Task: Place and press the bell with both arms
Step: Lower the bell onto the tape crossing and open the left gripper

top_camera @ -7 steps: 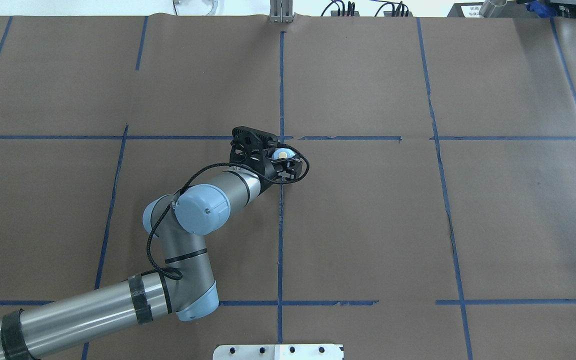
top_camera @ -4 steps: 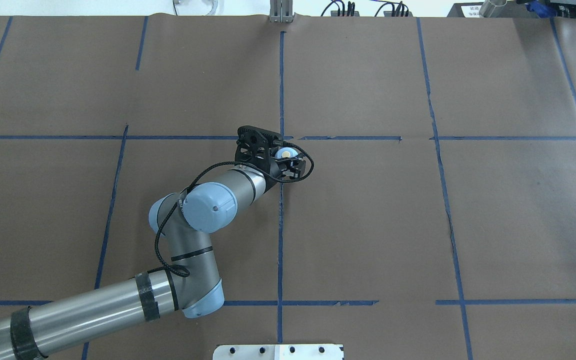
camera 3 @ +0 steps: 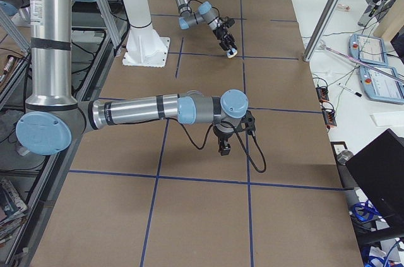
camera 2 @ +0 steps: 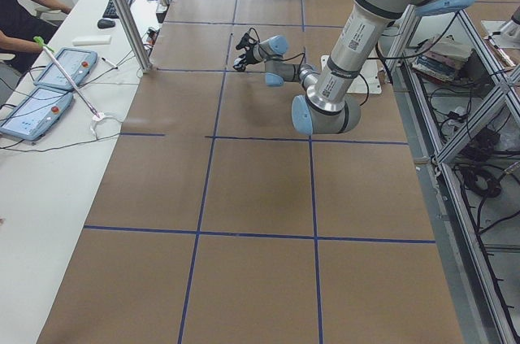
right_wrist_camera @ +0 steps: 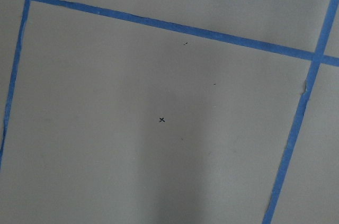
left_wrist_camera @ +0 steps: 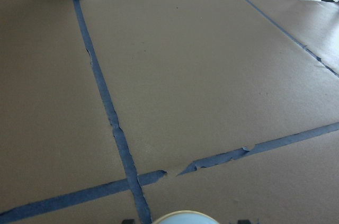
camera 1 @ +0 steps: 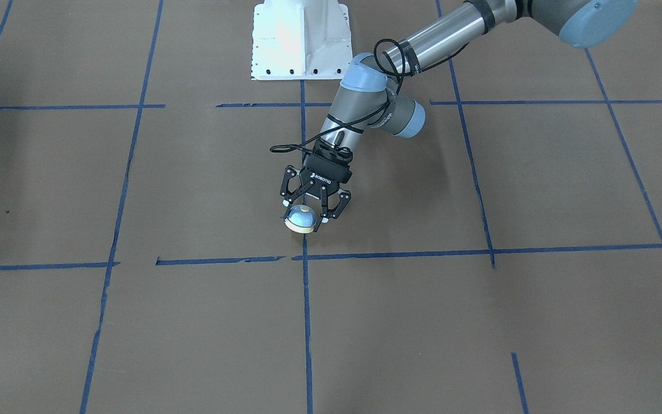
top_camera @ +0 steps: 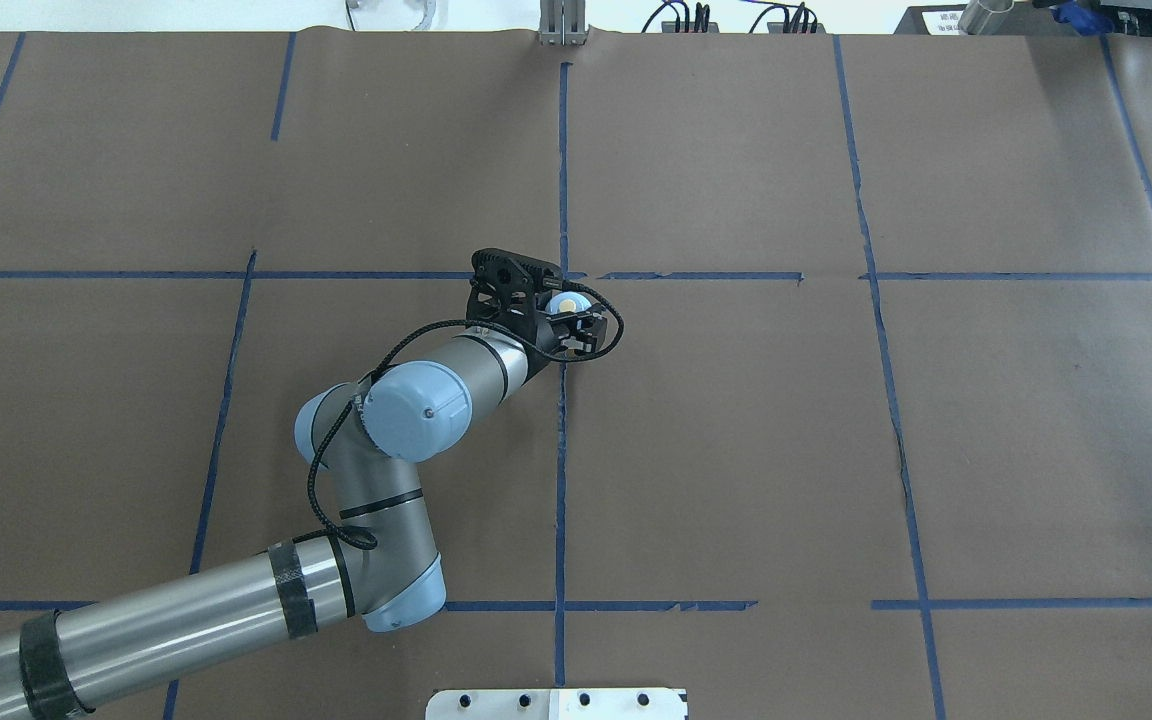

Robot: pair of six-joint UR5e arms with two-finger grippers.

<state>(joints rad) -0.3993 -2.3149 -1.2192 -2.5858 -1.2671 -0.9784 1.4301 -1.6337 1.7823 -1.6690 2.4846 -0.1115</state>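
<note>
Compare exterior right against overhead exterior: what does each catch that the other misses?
Only exterior right: the right arm, with the right claw pointing down over the table; I cannot tell if it is open or shut. Only overhead exterior: the cream button on the bell, seen from above. Both: the left arm, with the left claw opening around the bell beside a blue tape crossing.

- The left arm (top_camera: 186, 620) lies low across the table (top_camera: 836, 450) from the robot's left side, and the left wrist (top_camera: 406, 420) folds forward toward the middle.
- The left pincer (camera 1: 304, 220) tilts down at the table, with its fingers (camera 1: 331, 208) opening on either side of the bell (camera 1: 300, 218).
- The right arm (camera 3: 136, 110) stretches level above the table. The right wrist (camera 3: 230, 106) is bent, so the right pincer (camera 3: 223, 147) hangs straight down — the set of its fingers cannot be made out.
</note>
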